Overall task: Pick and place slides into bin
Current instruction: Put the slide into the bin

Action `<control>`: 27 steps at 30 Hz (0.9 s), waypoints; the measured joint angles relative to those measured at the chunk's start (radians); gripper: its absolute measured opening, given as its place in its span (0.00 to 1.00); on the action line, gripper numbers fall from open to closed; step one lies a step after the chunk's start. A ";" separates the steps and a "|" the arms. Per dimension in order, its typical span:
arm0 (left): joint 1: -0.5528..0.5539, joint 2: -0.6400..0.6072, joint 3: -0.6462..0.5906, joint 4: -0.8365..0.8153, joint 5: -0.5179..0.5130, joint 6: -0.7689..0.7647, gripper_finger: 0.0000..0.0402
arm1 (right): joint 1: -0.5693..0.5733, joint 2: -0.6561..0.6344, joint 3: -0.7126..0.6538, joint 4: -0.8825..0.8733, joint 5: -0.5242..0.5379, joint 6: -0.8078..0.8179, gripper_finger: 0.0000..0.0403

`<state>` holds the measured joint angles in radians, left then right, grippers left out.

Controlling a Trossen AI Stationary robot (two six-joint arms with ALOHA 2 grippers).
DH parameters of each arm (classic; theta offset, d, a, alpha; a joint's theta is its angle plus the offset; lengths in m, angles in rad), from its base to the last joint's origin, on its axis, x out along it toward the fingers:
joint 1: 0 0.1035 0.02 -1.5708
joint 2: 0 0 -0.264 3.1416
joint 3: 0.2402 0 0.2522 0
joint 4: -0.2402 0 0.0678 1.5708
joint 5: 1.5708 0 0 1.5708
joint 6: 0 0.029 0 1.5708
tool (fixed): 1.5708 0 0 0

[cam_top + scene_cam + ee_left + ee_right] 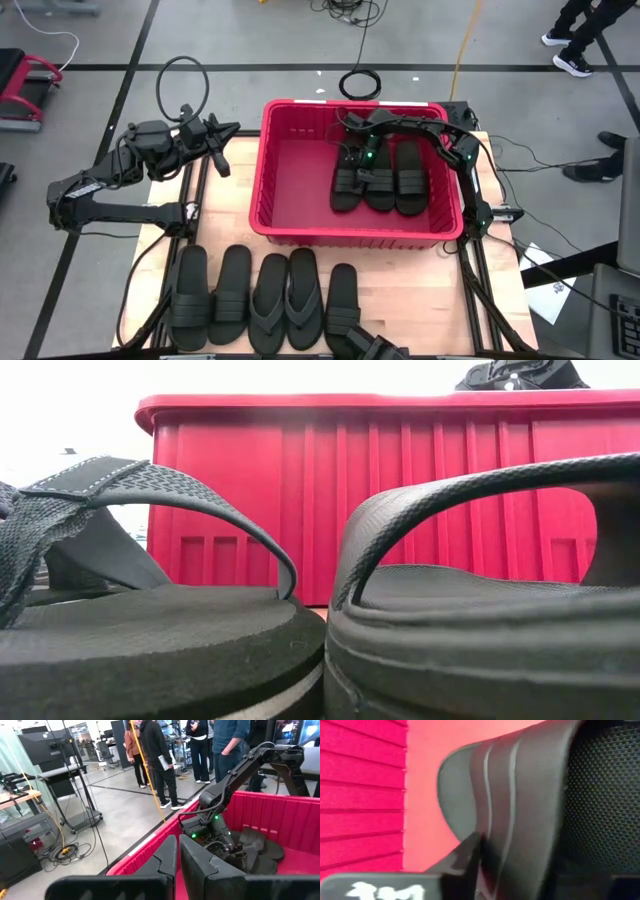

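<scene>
While the right hand reaches down inside the bin, its fingers are in among the slides there, slightly spread. Three slides lie side by side in the bin's right half, close together, but their edges are easy to separate in the high view. The right wrist view is filled by one ribbed strap against the red wall, too close to show a grip. Five more slides sit in a row along the worktop's near edge; the two in the middle are thong-style. A dark object at the very near edge is cut off and cannot be identified. The low view shows two of these slides up close, blocking the lower part of the bin's wall. The left hand hovers over the worktop's far left corner, just beside the bin's left wall, fingers pressed nearly together. People stand beyond the worktop, cropped at the shoulders.
</scene>
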<state>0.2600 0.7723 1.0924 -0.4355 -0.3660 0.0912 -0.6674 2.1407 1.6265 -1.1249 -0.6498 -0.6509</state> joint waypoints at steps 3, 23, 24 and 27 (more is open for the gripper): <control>0.000 0.000 0.000 0.000 0.000 -0.001 0.06 | 0.002 0.000 0.009 0.014 0.047 0.019 0.37; 0.000 0.000 0.000 -0.001 0.062 -0.019 0.06 | 0.002 -0.022 0.047 0.015 0.130 0.052 0.66; 0.000 0.000 0.000 0.000 0.062 -0.019 0.06 | 0.002 -0.029 0.047 0.019 0.132 0.052 0.67; 0.000 0.000 0.000 -0.001 0.062 -0.018 0.06 | 0.002 -0.054 0.047 0.041 0.145 0.053 0.67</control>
<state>0.2600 0.7723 1.0924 -0.4362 -0.3039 0.0731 -0.6659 2.0865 1.6733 -1.0841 -0.5046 -0.5980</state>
